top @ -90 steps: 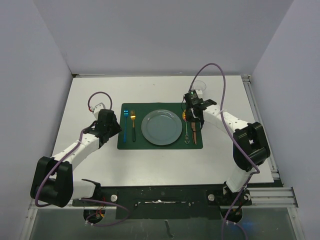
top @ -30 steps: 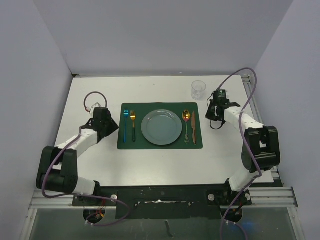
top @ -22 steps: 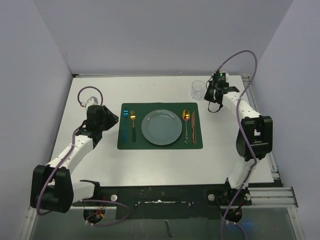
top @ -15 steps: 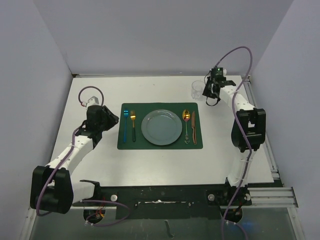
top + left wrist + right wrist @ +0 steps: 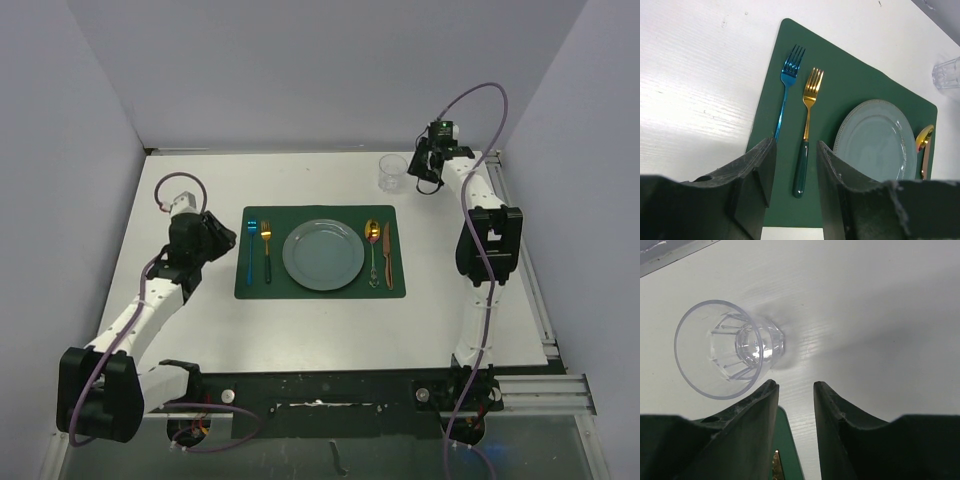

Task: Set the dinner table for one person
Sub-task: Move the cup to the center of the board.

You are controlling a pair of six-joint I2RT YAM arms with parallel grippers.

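Note:
On the white dinner table (image 5: 300,325) lies a dark green placemat (image 5: 320,285). It carries a grey-blue plate (image 5: 323,254), a blue fork (image 5: 250,255), a gold fork (image 5: 266,250), a spoon (image 5: 372,245) and a knife (image 5: 387,253). A clear glass (image 5: 393,172) stands upright behind the mat's far right corner. My right gripper (image 5: 424,180) is open just right of the glass (image 5: 730,347), apart from it. My left gripper (image 5: 222,238) is open just left of the mat, beside the blue fork (image 5: 785,95) and gold fork (image 5: 807,120), holding nothing.
Metal rails (image 5: 520,260) edge the table on the right. Grey walls close in the back and both sides. The right arm's cable (image 5: 480,95) loops above the far right corner. The plate (image 5: 872,142) fills the mat's middle (image 5: 840,95).
My right arm has swung from over the mat's right side back to the far right corner next to the glass, and its jaws have parted. The left arm has drawn back slightly.

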